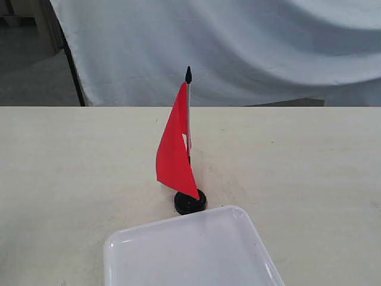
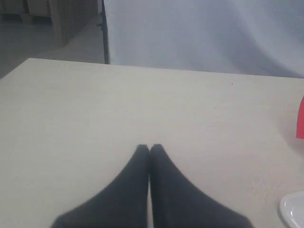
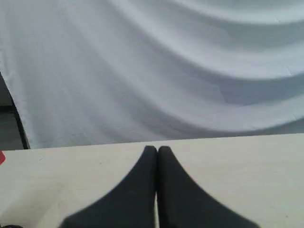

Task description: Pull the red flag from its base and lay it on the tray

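Note:
The red flag (image 1: 174,152) stands upright on its thin stick, black tip up, planted in the small round black base (image 1: 190,202) at mid-table. Just in front of the base lies the translucent white tray (image 1: 190,250), holding nothing. Neither arm shows in the exterior view. My left gripper (image 2: 149,148) is shut with nothing in it, above bare table; a sliver of the red flag (image 2: 300,118) and a tray corner (image 2: 293,209) show at that view's edge. My right gripper (image 3: 157,149) is also shut and holds nothing, with a bit of red flag (image 3: 2,156) at the frame's edge.
The pale tabletop (image 1: 71,173) stretches wide on both sides of the flag. A white cloth backdrop (image 1: 238,47) hangs behind the table's far edge, with a dark stand pole (image 1: 72,65) at its left.

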`<state>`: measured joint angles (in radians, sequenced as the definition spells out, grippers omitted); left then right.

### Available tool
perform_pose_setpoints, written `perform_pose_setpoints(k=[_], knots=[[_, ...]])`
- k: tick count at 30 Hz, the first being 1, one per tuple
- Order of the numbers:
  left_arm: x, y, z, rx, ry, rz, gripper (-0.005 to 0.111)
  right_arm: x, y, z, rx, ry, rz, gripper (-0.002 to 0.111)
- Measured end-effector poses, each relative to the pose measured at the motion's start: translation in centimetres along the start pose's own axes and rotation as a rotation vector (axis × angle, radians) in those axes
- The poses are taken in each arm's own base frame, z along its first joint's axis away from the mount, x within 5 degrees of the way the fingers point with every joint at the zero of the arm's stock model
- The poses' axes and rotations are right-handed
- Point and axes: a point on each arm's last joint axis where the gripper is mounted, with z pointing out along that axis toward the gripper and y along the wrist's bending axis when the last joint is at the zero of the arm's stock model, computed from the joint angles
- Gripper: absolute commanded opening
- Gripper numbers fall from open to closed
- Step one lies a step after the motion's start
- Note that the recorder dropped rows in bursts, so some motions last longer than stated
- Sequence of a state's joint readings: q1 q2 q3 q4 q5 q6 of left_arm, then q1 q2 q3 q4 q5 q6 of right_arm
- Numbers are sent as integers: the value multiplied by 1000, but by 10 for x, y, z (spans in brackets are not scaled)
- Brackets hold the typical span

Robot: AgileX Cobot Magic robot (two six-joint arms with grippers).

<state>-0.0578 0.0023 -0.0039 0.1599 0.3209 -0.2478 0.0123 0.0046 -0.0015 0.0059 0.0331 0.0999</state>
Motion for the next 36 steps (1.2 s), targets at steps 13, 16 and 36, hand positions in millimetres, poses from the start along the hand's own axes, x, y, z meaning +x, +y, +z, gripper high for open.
perform_pose_setpoints(k=[13, 16, 36], knots=[[0, 0, 0, 0, 0, 0, 0, -40, 4, -9, -52, -456, 26, -1], [0, 0, 0, 0, 0, 0, 0, -49, 5, -14, -86, -560, 92, -1], [0, 0, 0, 0, 0, 0, 0, -100, 41, 60, -474, -458, 233, -1]])
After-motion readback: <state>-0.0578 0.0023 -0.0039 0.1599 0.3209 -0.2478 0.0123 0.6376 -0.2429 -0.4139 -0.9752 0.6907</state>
